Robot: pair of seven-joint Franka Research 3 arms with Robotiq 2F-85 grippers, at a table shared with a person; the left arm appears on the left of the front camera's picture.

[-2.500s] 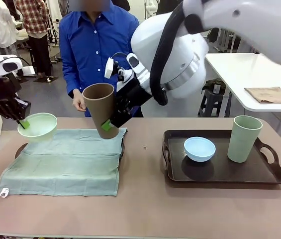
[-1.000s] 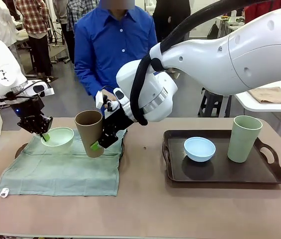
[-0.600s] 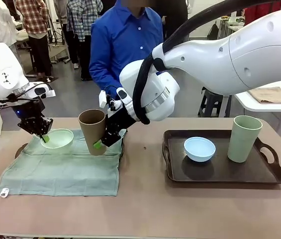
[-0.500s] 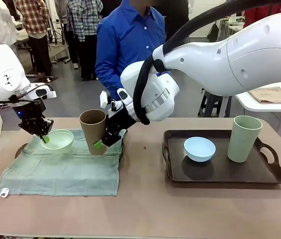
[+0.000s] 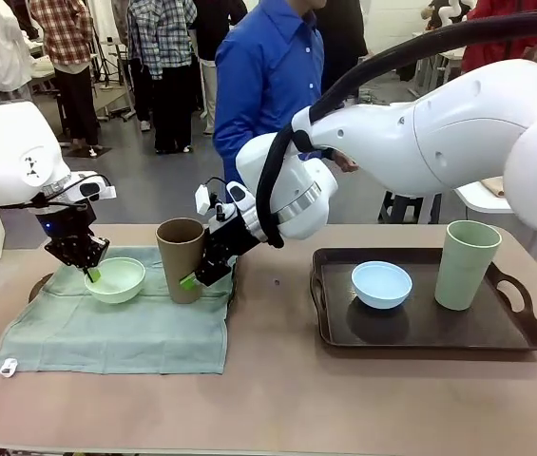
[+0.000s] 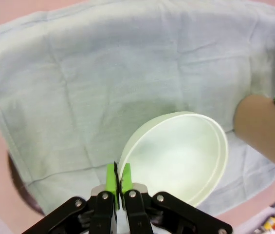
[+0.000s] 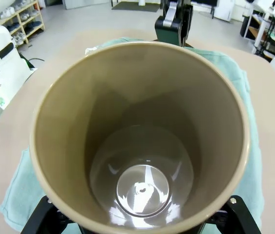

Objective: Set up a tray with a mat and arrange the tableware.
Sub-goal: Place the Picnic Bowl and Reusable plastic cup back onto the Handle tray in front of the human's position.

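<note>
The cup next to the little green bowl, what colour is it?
The cup is brown. The right wrist view shows it best, looking straight down inside.

On mat [image 5: 116, 334], bowl [image 5: 116, 281] left of cup [image 5: 181, 266]

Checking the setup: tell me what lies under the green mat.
A dark tray: its edge peeks out left of the mat. The mat hides the rest and anything else beneath.

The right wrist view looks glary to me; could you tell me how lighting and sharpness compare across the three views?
Right wrist view: bright glints on the glossy inside bottom of the brown cup, whose rim bulges with wide-angle distortion. Left wrist view: soft and washed out, the pale green bowl nearly blending into the mat. Front view: evenly lit and sharp, soft shadows only.
</note>
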